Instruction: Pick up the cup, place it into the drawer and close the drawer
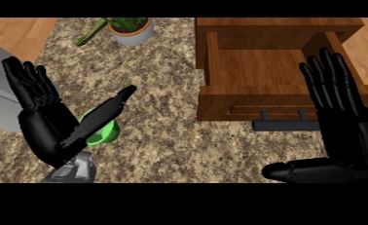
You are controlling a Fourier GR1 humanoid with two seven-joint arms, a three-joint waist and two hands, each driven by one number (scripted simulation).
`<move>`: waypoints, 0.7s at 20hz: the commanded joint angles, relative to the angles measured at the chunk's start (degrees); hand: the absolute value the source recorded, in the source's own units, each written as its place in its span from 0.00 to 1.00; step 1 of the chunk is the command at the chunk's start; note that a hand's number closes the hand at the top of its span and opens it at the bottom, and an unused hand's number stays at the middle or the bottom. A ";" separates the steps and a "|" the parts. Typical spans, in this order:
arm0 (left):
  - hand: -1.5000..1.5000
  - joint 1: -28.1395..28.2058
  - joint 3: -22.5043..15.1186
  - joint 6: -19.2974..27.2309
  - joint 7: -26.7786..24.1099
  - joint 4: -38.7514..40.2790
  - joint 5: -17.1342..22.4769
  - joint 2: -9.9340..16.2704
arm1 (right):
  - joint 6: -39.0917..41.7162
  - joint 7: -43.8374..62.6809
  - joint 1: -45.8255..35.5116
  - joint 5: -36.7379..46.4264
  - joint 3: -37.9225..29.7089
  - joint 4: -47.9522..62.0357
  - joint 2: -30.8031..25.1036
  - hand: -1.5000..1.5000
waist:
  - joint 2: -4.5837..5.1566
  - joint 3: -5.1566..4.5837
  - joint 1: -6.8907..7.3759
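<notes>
Two black robot hands over a speckled stone counter, with a green cup and an open wooden drawer.

Near left, the left hand [45, 121] is released, fingers straight up and thumb angled right across the glossy green cup [106, 132], which sits on the granite-like counter [165, 87] partly hidden behind it. Near right, the right hand [338, 117] is also released, flat over the drawer's front corner. The boxy brown drawer [251, 70] stands pulled out, its dark bar handle [286, 123] facing near. Far left, a leafy plant in a round grey pot [131, 30].
</notes>
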 commanded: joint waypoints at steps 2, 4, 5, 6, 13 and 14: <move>0.00 -1.09 -1.98 5.04 -0.53 3.18 -1.01 -0.13 | 1.83 3.31 2.76 -2.19 -0.90 -5.03 -1.00 0.00 | -0.09 -0.01 -0.01; 0.00 -3.16 -2.05 3.25 7.29 -0.46 -5.09 -0.13 | 0.45 -1.88 -0.75 1.90 0.59 2.85 1.23 0.00 | -0.08 0.01 0.28; 0.00 -5.95 -0.48 3.30 7.22 2.60 -5.03 -0.13 | 0.73 4.28 -2.37 -1.04 -1.89 -2.06 -0.88 0.00 | -0.08 0.00 0.16; 0.00 -4.77 -3.42 6.34 6.57 3.34 -4.72 -0.13 | 1.85 2.40 -0.32 -2.32 -2.60 -2.69 -0.84 0.00 | -0.08 0.00 0.10; 0.00 -7.84 -2.56 11.32 0.08 12.34 0.81 -0.13 | 0.20 0.16 -0.62 1.46 -0.01 -0.06 1.64 0.00 | -0.02 -0.01 -0.05; 0.00 -4.08 -2.99 10.02 1.34 8.06 -0.13 -0.13 | 0.31 3.30 -4.63 -1.18 -3.63 0.43 -0.08 0.00 | -0.06 -0.01 0.19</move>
